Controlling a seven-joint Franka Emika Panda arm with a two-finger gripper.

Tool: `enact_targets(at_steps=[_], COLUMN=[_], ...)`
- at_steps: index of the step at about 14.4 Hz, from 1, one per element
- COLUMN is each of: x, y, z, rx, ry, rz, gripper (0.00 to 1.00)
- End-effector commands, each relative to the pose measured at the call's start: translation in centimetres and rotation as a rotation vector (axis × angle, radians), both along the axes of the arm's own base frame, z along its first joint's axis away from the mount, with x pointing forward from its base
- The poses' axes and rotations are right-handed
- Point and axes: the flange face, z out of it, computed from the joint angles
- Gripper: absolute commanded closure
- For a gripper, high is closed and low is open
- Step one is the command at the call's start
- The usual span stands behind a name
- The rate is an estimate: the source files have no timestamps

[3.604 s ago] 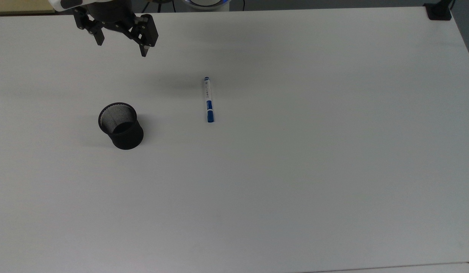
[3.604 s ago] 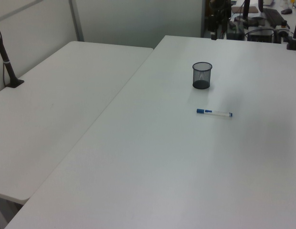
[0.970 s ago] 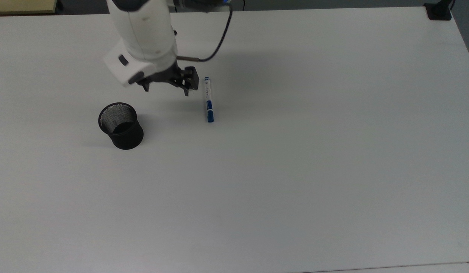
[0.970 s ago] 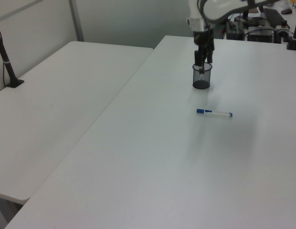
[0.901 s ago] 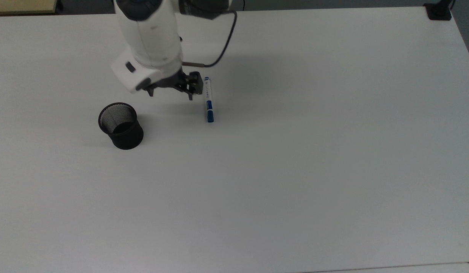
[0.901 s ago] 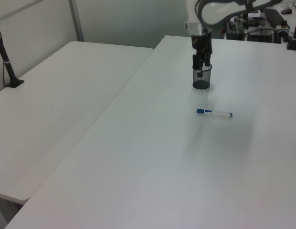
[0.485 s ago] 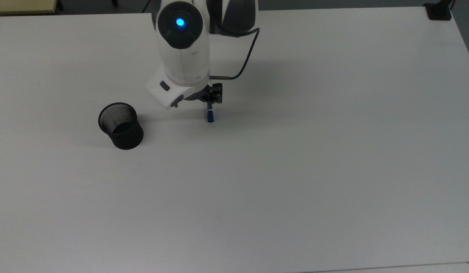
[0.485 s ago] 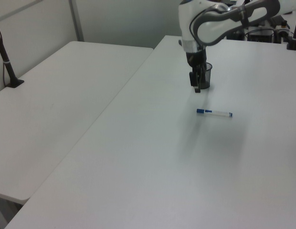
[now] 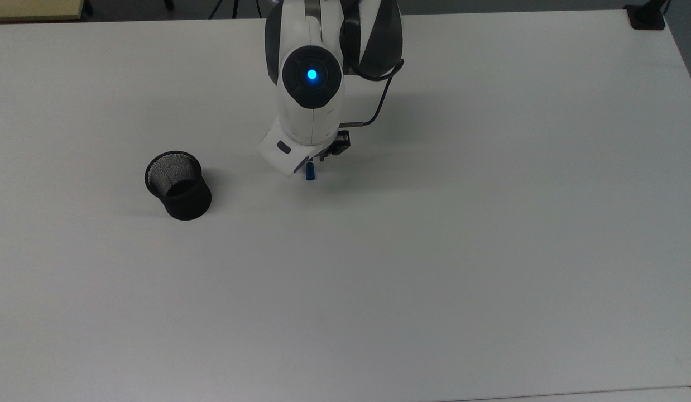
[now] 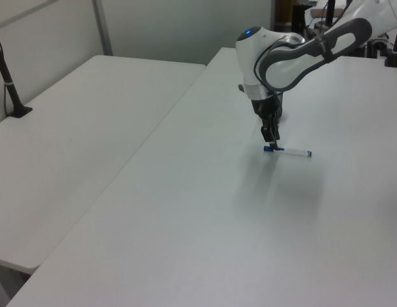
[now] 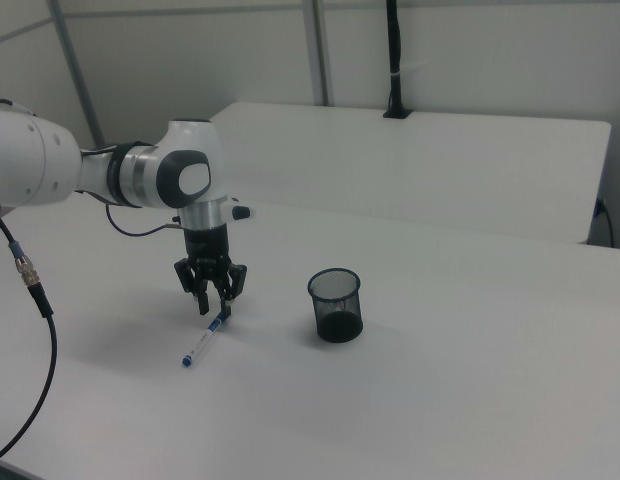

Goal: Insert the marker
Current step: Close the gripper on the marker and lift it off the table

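Observation:
The marker point(image 11: 204, 341) lies flat on the white table point(image 11: 410, 400), white-barrelled, with its blue cap end point(image 9: 310, 172) poking out from under my arm in the top view. My gripper point(image 11: 216, 306) hangs open just above that cap end, one finger to each side and clear of the barrel. The left view shows the gripper point(image 10: 273, 135) right over the blue end of the marker point(image 10: 289, 151). The black mesh cup point(image 9: 178, 185) stands upright and empty, to the top view's left of the marker. In the right view the cup point(image 11: 336, 305) is to the gripper's right.
A black cable point(image 9: 379, 106) loops off the wrist. A second white table point(image 10: 70, 147) adjoins on the left view's left, with a black pole clamp point(image 10: 16, 109). Another black clamp point(image 9: 647, 17) sits on the table's far right corner in the top view.
My arm has swung from the top view's upper left toward the right and come down over the marker. The marker and the cup have stayed put.

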Motion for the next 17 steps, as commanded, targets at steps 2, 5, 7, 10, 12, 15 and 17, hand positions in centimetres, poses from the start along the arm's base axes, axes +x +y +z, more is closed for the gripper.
enact_targets(at_steps=[2,5,7,10,12,15,17], x=[0.1,0.1,0.2,0.3,0.3,0.2,0.2], y=[0.3,0.7,0.7,0.8,0.8,1.1,1.0], z=[-1.5,-1.6,-2.5,-2.7,-2.6,-2.2,-0.9], rx=[0.008,0.008,0.005,0.006,0.012,0.012,0.017], ry=[-0.019,-0.022,-0.012,-0.021,-0.023,-0.02,-0.035], rz=[0.033,0.039,0.038,0.038,0.029,0.033,0.028], gripper=[0.59,0.59,0.61,0.77,0.88,0.98,0.98])
